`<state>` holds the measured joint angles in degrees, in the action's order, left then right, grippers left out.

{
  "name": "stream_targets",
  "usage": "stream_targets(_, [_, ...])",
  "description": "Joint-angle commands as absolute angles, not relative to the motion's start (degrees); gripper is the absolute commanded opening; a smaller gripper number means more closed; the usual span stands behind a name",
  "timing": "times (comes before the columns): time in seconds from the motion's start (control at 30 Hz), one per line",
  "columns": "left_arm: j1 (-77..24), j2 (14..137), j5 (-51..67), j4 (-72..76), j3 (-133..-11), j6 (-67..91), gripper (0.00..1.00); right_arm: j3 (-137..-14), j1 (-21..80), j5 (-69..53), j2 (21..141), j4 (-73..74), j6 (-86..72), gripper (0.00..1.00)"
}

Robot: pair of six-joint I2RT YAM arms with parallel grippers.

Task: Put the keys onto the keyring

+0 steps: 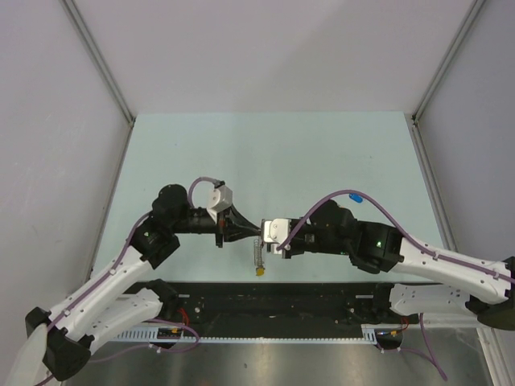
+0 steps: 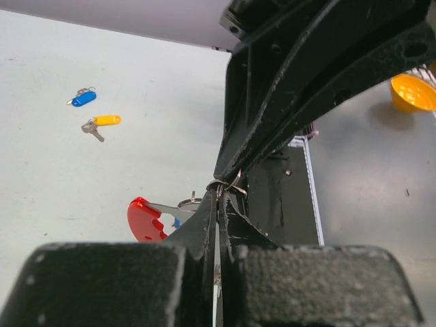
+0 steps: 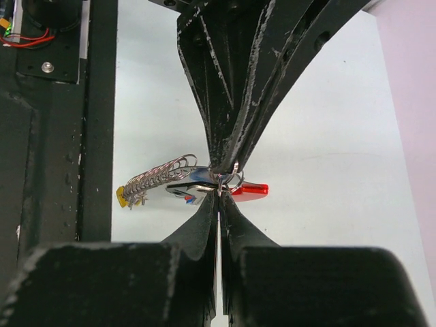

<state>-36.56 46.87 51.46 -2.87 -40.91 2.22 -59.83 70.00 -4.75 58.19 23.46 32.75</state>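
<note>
Both grippers meet tip to tip above the table's near middle. My left gripper is shut on a thin wire loop of the keyring. That bunch has a red curved piece, a silver plate and a coil spring with a yellow end. My right gripper is shut on the same wire loop from the opposite side, and the keyring hangs between the two. A blue-tagged key lies loose on the table, away from both grippers.
A yellow-tagged key lies on the table beside the blue one. A yellow cup-like object sits beyond the table's edge. The black base rail runs along the near edge beneath the hanging spring.
</note>
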Motion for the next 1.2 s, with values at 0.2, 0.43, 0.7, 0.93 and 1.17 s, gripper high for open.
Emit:
stream_targets(0.2, [-35.60,43.42,37.54,9.12,-39.82,15.27,0.00,-56.52,73.56,1.48,57.66,19.08,29.71,0.00])
stream_targets(0.43, [-35.95,40.96,30.25,25.99,-30.26,26.71,0.00,-53.62,74.27,3.95,57.57,11.61,29.00,0.00])
stream_targets(0.7, [-36.04,39.12,27.51,30.42,-26.01,29.19,0.06,-53.79,72.61,2.38,58.27,10.46,31.55,0.00])
stream_targets(0.93, [-35.69,36.04,29.79,14.34,-30.67,18.47,0.32,-55.02,71.72,-2.02,58.98,13.53,33.31,0.00])
stream_targets(1.17, [-35.60,36.21,34.18,1.42,-36.47,4.60,0.41,-55.20,71.72,-5.27,58.89,16.52,33.31,0.00])
